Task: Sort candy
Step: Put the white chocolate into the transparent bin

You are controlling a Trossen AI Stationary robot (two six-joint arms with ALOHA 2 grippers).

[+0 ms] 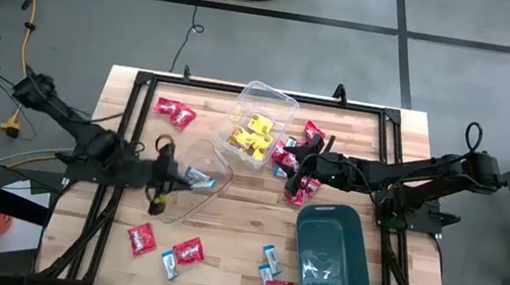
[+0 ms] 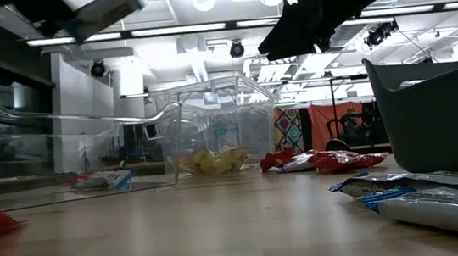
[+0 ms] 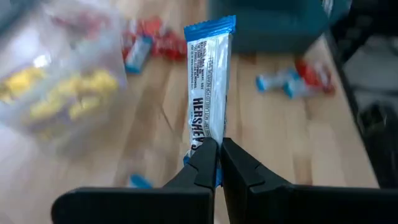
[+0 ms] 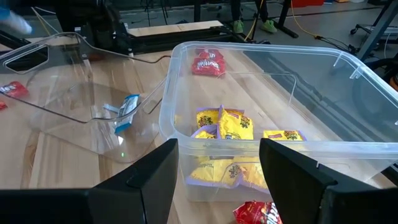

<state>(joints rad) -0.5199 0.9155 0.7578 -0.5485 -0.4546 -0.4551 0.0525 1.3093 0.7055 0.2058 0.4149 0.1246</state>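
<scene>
The wooden table (image 1: 243, 226) carries scattered candy. The left gripper (image 3: 217, 163) is pressed together on a blue-and-white packet (image 3: 208, 87), above the clear tub (image 1: 190, 188) left of the yellow-candy tub (image 1: 260, 121). The right gripper (image 4: 217, 163) has its fingers spread, just right of that tub's edge, among red packets (image 1: 285, 157). The teal bin (image 1: 331, 253) stands nearer the front edge, with bare wood between.

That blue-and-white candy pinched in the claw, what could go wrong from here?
The left gripper holds the blue-and-white packet only by its bottom end, so it might slip or swing. The clear tub beneath stands upright, but a drop could miss. The right gripper, open beside the yellow-candy tub, could nudge it.
</scene>
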